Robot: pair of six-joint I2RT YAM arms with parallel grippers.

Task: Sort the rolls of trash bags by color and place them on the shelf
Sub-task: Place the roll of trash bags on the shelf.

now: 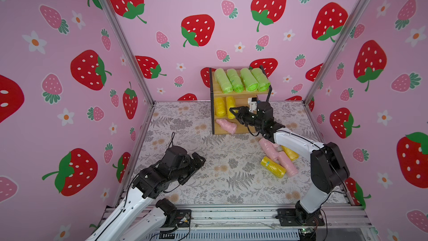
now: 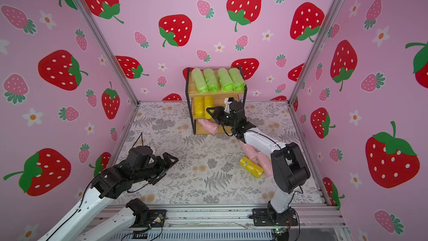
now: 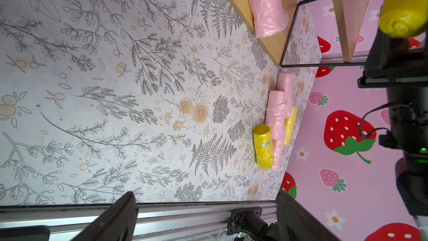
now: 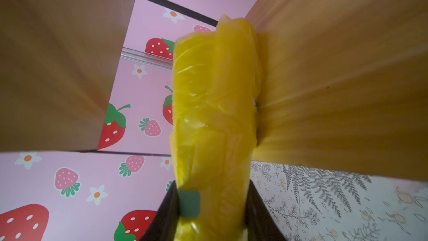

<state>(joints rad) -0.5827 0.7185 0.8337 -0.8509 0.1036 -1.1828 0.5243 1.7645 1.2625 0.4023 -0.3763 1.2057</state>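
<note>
Right wrist view: right claw [image 4: 210, 207] clenched on yellow roll [image 4: 215, 112], at mid tier of shelf [image 1: 240, 92] beside second yellow [image 1: 220, 107]; top tier done w/ four green rolls [image 1: 234, 82]; one pink roll [image 1: 227, 125] on btm tier; approx three loose pinks [image 1: 268, 148], two loose yellows [image 1: 273, 166] left on surface [image 1: 220, 158]; left claw [image 1: 195, 170] spread wide, empty.

I am viewing green rolls [image 1: 242, 80], yellow rolls [image 1: 220, 107], pink rolls [image 1: 228, 126], a black-framed shelf [image 1: 240, 93], a grey fern-print tabletop [image 1: 208, 158], strawberry-print pink walls [image 1: 185, 1].

Overhead stereo, wrist close-ups, shared shelf [image 1: 240, 93]
</note>
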